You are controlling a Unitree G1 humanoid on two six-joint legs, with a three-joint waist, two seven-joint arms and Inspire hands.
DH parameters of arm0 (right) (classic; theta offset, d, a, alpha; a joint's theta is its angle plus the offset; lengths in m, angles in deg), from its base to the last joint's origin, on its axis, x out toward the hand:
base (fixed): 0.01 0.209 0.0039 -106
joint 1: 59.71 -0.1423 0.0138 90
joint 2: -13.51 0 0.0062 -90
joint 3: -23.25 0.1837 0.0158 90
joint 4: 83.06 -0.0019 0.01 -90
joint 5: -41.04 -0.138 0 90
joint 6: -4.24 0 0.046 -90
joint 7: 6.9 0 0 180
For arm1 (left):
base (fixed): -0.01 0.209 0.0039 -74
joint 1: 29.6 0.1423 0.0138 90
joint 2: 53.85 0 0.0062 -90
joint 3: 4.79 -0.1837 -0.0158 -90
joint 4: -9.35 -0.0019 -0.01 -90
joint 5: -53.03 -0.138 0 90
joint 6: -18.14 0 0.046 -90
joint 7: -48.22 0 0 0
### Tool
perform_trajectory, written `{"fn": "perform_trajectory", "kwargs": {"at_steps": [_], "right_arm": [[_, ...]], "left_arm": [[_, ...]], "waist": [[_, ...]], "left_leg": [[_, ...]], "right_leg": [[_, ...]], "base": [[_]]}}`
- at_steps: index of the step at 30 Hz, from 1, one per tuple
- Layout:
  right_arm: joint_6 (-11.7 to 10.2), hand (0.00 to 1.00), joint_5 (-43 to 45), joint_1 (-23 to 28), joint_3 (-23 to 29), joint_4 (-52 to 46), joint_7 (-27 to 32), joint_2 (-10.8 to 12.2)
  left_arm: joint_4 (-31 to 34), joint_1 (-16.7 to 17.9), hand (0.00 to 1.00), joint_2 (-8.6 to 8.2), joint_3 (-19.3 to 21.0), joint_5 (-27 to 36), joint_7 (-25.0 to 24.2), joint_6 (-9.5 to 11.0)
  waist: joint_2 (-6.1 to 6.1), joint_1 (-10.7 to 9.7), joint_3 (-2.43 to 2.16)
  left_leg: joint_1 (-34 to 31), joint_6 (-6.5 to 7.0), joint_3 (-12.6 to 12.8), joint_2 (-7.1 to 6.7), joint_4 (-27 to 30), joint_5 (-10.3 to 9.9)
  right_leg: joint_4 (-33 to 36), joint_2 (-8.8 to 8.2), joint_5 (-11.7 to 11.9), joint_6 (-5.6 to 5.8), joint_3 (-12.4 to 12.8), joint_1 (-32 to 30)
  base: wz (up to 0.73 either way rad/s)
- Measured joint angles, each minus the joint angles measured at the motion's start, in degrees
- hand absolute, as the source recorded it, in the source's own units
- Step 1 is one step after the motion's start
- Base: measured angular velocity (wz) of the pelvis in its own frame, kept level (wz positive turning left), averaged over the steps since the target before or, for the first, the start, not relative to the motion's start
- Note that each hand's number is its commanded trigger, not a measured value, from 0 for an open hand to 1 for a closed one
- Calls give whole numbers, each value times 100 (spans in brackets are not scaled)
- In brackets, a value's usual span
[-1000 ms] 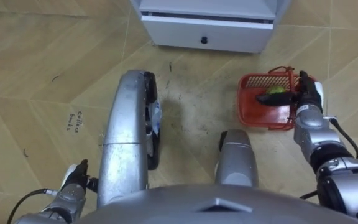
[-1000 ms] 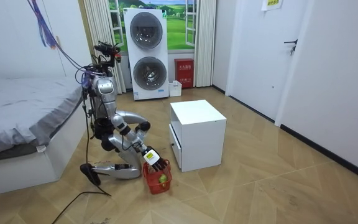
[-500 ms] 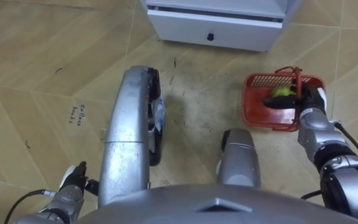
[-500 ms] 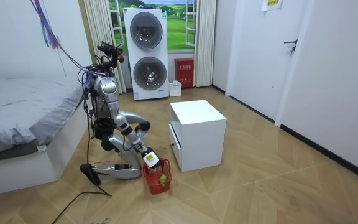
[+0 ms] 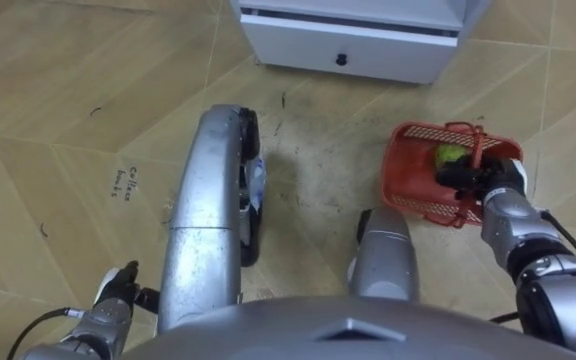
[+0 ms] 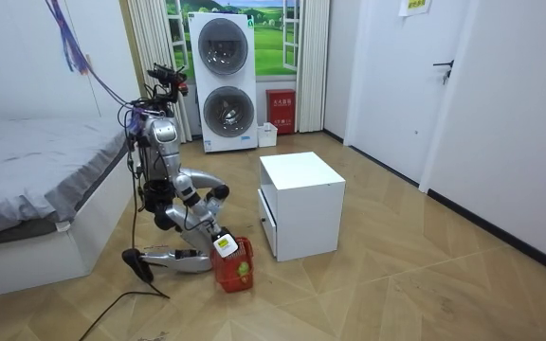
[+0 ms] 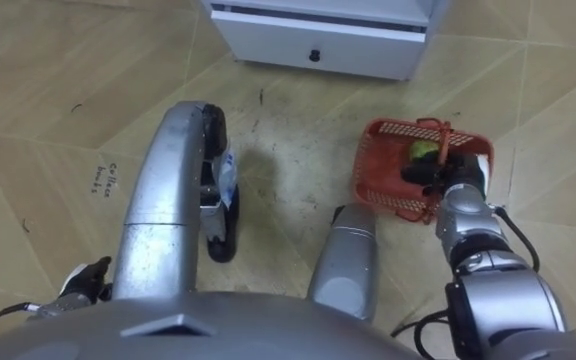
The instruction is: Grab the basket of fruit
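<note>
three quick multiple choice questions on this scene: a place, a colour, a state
1. Where is the fruit basket? A) on the bed B) in front of the white cabinet C) on top of the cabinet
2. What colour is the fruit inside? A) green B) yellow C) purple
3. What is the right hand doing? A) hanging open B) curled round the basket's handle C) pulling a drawer

Answers: 1 B, it shows just short of the cabinet's front; 2 A, one green fruit lies in it; 3 B, its fingers wrap the handle.
</note>
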Motion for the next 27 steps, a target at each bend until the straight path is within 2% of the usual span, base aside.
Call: {"fn": "perform_trajectory", "kwargs": {"at_steps": [6, 12, 15, 18, 21, 24, 26, 27], "right_arm": [[12, 100, -83, 19, -104, 1, -20, 5], [29, 100, 213, 11, -88, -1, -75, 3], [38, 100, 366, 6, -105, -5, -115, 11], [45, 100, 605, 9, -268, -33, -140, 45], [122, 100, 858, 44, -491, -364, -142, 96], [157, 100, 1292, 107, -563, -974, -148, 130], [153, 100, 1442, 127, -652, -1211, -155, 143], [155, 100, 1527, 152, -729, -1354, -182, 155]], "left_arm": [[4, 0, 0, -2, -4, -7, -12, -9], [8, -76, 0, -63, -2, -15, 12, -28], [21, -190, 0, -67, 1, -14, 31, -26], [43, -272, 0, -70, 0, -61, 33, -26], [238, -275, 0, -71, -1, -75, 35, -21], [352, -364, 0, -90, 2, -337, 36, -23], [351, -471, 0, -112, 2, -342, 38, -16], [353, -508, 0, -114, 2, -337, 42, 2]], "waist": [[4, -6, 0], [12, -19, -5], [2, -19, 0], [-10, -17, 8], [-9, -68, 7], [-42, -233, 10], [-56, -267, 1], [-61, -323, 1]], "left_leg": [[29, 1, -4, -18, 9, 0], [71, 17, -38, -103, 31, 5], [82, 24, -53, -107, 44, 2], [111, 34, -121, -95, 86, -3], [103, 46, -223, -101, 207, -9], [133, 110, -266, -107, 247, -41], [180, 115, -308, -139, 309, -44], [236, 116, -358, -210, 340, -44]], "right_leg": [[-7, -16, 0, 0, -39, 72], [-34, -64, 0, 0, -116, 203], [-38, -59, 1, 0, -124, 202], [-60, 15, 1, -1, -148, 291], [-72, 139, 1, -1, -126, 327], [-135, 139, 1, -1, -123, 357], [-175, 159, 1, 0, -101, 435], [-224, 162, 2, 1, -101, 526]], "base": [[1], [5], [0], [-5], [-14], [-6], [-11], [-17]]}}
